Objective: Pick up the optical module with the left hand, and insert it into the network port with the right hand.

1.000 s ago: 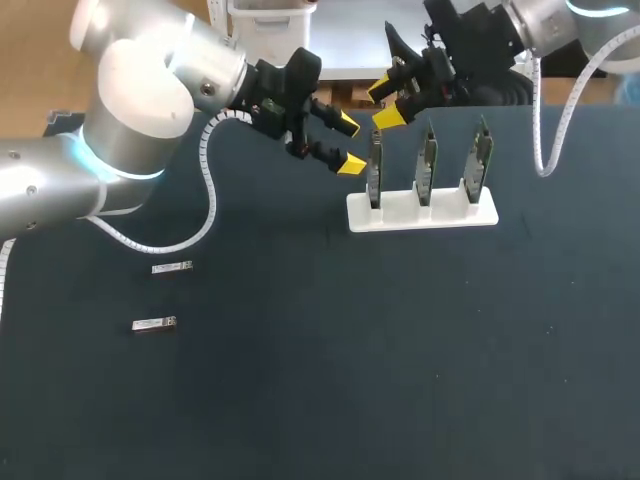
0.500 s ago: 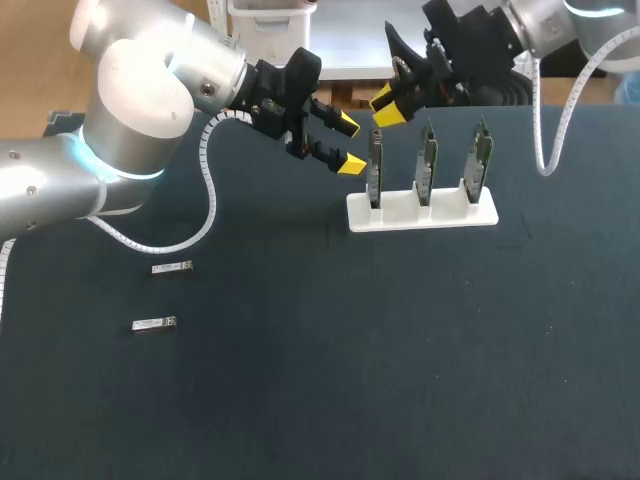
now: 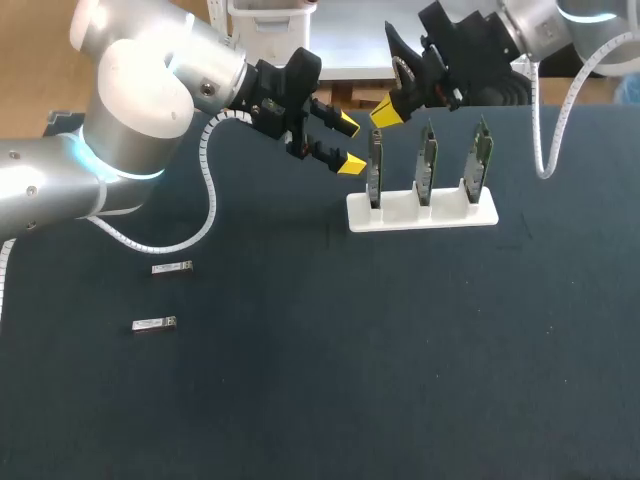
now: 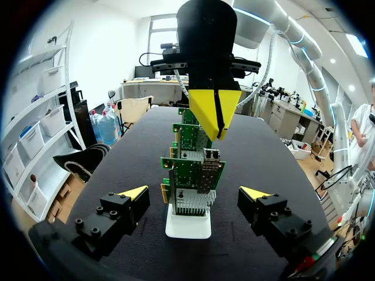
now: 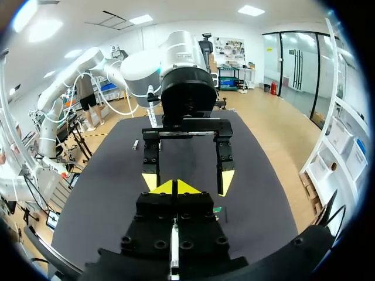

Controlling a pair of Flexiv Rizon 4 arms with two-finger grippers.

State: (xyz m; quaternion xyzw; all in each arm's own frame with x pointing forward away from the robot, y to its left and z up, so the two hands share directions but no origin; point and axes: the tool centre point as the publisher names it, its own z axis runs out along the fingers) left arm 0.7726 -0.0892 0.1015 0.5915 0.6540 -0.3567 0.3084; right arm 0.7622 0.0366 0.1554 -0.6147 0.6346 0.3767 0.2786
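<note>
Left gripper [image 3: 343,142]: fingers spread, empty, just beside the end card [image 3: 375,165] of the white stand [image 3: 420,213], near the table's [image 3: 300,400] far edge.
Right gripper [image 3: 385,110]: tips pressed together, nothing visible in them, above that card.
Far module [image 3: 172,267], near module [image 3: 154,324]: flat by the table's left edge, long axes along its near edge, well apart from both grippers.
Nearer arm: the left.
Room: nothing stands between the left gripper and either module.

A dark blue table [image 3: 400,380] spans the view. On it, toward the far edge, stands a white slotted stand [image 3: 421,212].
</note>
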